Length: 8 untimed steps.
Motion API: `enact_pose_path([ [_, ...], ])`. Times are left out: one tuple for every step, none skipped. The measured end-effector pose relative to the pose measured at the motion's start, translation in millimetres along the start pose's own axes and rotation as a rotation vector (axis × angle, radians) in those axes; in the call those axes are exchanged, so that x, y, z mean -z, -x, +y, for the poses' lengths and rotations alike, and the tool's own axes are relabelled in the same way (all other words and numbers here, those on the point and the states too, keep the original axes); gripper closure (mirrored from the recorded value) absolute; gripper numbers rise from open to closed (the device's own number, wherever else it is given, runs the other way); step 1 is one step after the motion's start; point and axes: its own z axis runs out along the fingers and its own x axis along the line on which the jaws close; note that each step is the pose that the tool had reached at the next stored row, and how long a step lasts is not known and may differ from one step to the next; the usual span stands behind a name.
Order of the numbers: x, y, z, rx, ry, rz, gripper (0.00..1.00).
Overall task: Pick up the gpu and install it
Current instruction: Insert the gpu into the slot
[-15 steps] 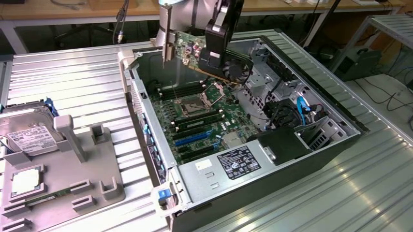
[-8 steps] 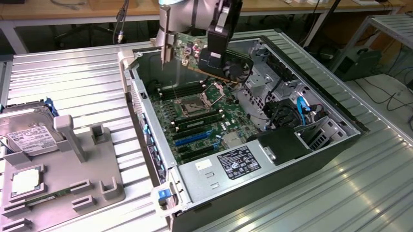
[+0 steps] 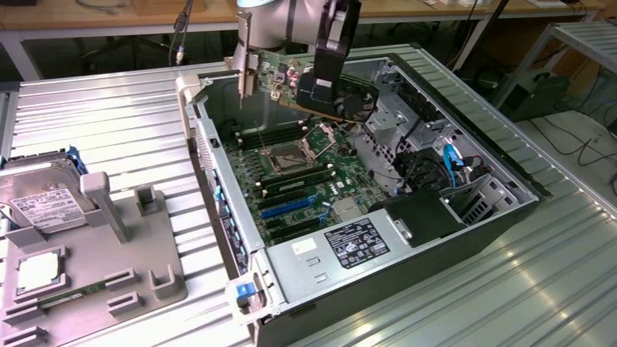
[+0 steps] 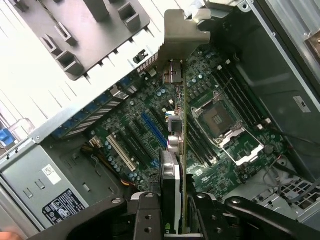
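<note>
- The arm [image 3: 265, 11] comes down from the upper middle of the exterior view, with its black wrist pointing straight down into the open computer case [image 3: 487, 220].
- The fingers [image 3: 318, 90] are narrowed and clamp the gpu [image 3: 279, 76], holding it in the air above the far end of the case, clear of the motherboard [image 3: 299, 181].
- In the wrist view the black, bolted fingers [image 4: 147, 210] pinch the gpu [image 4: 181, 130] from both flat sides, so the card shows edge-on as a thin green strip.
- The gpu is a flat green circuit board with a round black fan, and a narrow bare-metal bracket [image 3: 246, 69] at the end towards the exterior view's left. The bracket [image 4: 182, 35] has a bent tab.
- The motherboard is green and densely populated, with a square metal processor socket [image 3: 289, 155] and long blue and black slots [image 3: 285, 210].
- A boxy grey power supply [image 3: 337, 253] with a black label sits at the near end of the case.
- The table [image 3: 115, 108] is ribbed sheet metal. At the lower left of the exterior view a grey moulded holder [image 3: 135, 278] rests on it, with a silver hard drive [image 3: 39, 195] beside it.
</note>
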Motion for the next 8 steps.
enact_pose_path([
  [0.0, 0.0, 0.0, 0.009, 0.0001, 0.0000, 0.72],
  [0.0, 0.0, 0.0, 0.018, 0.0002, 0.0000, 0.72],
  [-0.1, 0.0, 0.0, 0.026, 0.0004, 0.0000, 0.72],
  [-0.1, 0.0, 0.0, 0.035, 0.0005, 0.0000, 0.72],
  [-0.1, 0.0, 0.0, 0.044, 0.0006, 0.0000, 0.72],
  [-0.1, 0.0, 0.0, 0.052, 0.0007, 0.0000, 0.72],
  [-0.1, 0.0, 0.1, 0.061, 0.0009, 0.0001, 0.72],
  [-0.1, -0.1, 0.1, 0.071, 0.0010, 0.0001, 0.72],
])
